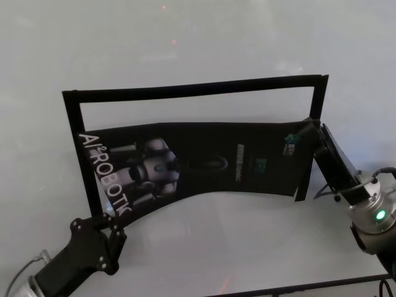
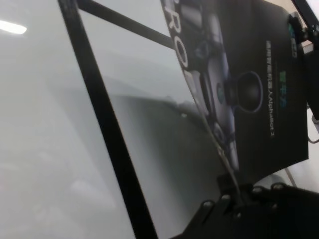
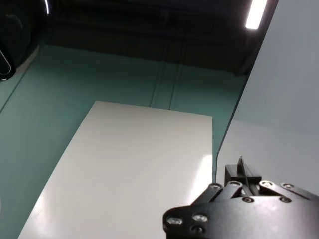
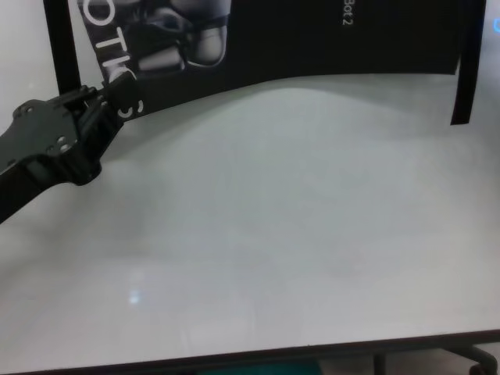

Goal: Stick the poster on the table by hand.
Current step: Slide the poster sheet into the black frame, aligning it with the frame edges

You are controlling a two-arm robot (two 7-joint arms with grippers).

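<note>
- Holding the poster (image 1: 204,162) stretched between both hands: left hand (image 1: 106,230) pinches its near-left corner, right hand (image 1: 309,131) pinches its far-right edge.
- Sagging middle: you risk creases landing on the bench (image 1: 216,247).
- Tape frame (image 1: 185,90) beyond: you risk misalignment.

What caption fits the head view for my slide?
Both black grippers, left and right, hold the glossy black poster bowed above the white table, inside black tape strips.
</note>
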